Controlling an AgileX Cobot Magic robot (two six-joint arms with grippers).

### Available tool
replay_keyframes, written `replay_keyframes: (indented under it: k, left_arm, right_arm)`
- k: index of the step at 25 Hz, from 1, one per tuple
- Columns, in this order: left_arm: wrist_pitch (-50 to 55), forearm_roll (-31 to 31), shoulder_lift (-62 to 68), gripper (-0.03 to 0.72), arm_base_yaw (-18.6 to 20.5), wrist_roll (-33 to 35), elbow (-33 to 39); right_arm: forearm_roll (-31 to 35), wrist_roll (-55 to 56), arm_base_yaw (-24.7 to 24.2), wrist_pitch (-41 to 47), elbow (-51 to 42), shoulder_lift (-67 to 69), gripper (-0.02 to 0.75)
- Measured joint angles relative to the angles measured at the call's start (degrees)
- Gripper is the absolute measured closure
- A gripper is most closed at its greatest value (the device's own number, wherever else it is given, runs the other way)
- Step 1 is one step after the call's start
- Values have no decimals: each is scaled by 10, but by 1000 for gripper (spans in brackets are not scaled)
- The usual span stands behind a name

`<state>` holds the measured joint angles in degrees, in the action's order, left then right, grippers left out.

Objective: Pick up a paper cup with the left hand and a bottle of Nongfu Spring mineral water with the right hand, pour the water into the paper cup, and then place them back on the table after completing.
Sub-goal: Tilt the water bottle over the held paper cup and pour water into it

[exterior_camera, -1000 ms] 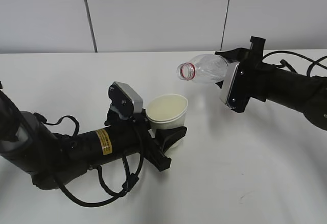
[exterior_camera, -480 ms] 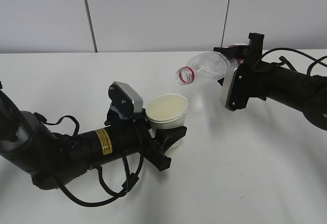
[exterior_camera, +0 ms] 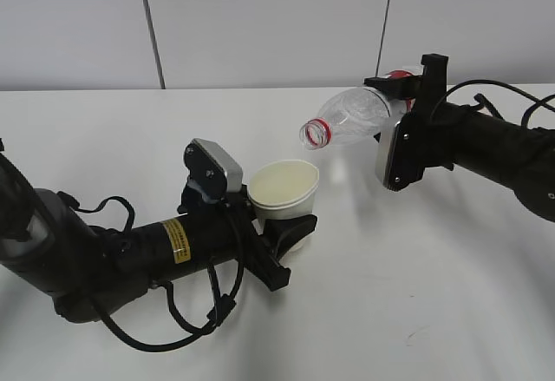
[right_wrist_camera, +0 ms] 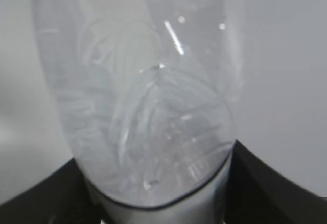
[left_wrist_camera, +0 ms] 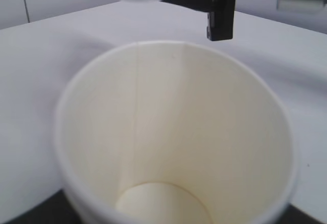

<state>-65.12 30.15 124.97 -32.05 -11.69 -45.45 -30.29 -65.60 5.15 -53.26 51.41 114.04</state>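
One clear plastic bottle (exterior_camera: 351, 116) hangs in the air over the white tabletop (exterior_camera: 416, 294), right of centre, gripped around its body by the right hand's tool (exterior_camera: 401, 95), whose fingers are closed onto its sides. Its long axis lies nearly level, tilted slightly so the open, red-ringed neck points left and a little down; the base points right, toward the arm. The mouth sits above and just to the right of the cup's rim, apart from it. In the right wrist view the bottle (right_wrist_camera: 148, 96) fills the frame, transparent and ribbed; whether any water is inside I cannot tell.

One paper cup (exterior_camera: 284, 192) stands upright, mouth up, left of the bottle and near the middle of the scene. The left hand's tool (exterior_camera: 286, 229) holds it, its black fingers closed around the lower wall. The left wrist view looks at a slant into the cup (left_wrist_camera: 173, 132): cream inner wall, one vertical seam, pale round bottom, with no liquid visible.

Two arms, one bottle, one cup.
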Motion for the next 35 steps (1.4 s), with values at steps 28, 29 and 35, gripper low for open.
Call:
replay_keyframes:
  k: [28, 29, 35]
  left_arm:
    - [0, 0, 0, 328, 0, 0, 0]
    - [0, 0, 0, 328, 0, 0, 0]
    - [1, 3, 0, 328, 0, 0, 0]
  right_arm:
    - [5, -55, 0, -43, 0, 0, 298]
    - [5, -56, 0, -43, 0, 0, 298]
    - [5, -57, 0, -43, 0, 0, 298]
